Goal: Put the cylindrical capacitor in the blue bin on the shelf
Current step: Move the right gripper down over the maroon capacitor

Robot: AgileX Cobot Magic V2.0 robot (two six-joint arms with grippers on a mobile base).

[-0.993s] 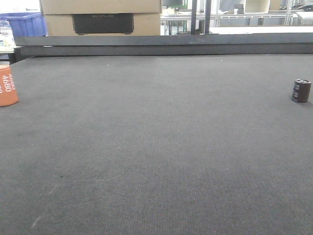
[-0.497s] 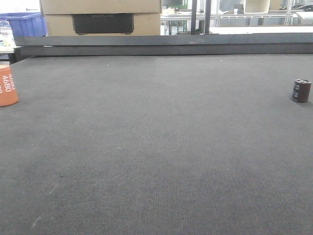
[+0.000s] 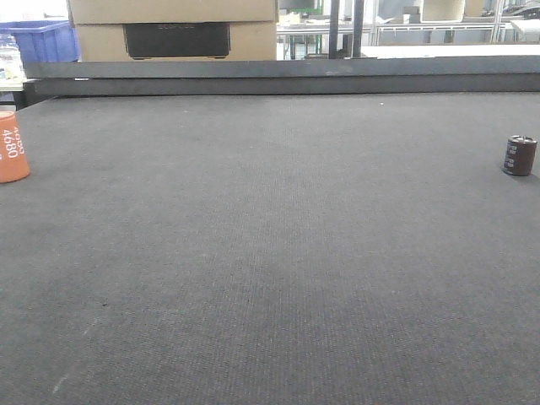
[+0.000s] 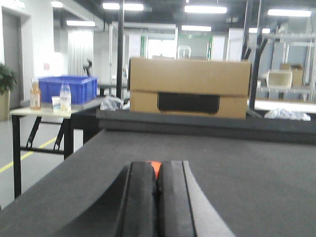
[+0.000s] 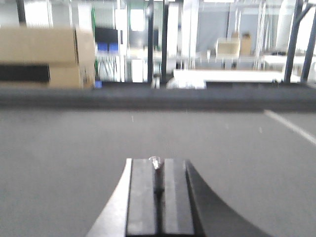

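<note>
1. left gripper [image 4: 157, 167]: clenched, nothing between the fingers; an orange sliver shows just past the tips.
2. right gripper [image 5: 157, 168]: clenched; a small shiny bit sits at the tips.
3. mat [image 3: 270, 253]: capacitor [image 3: 520, 156] upright, right edge; orange cylinder [image 3: 12, 148], left edge.
4. far: box [image 3: 173, 29]; blue crate [image 3: 42, 40], far left.

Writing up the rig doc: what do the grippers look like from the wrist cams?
Left gripper: two flat, matte black rectangular pads, flanked by grey shells that curve outward. Right gripper: same build but blurrier. One shell looks pale grey, the other dark. No cables or markings show, and the arms are out of view.
</note>
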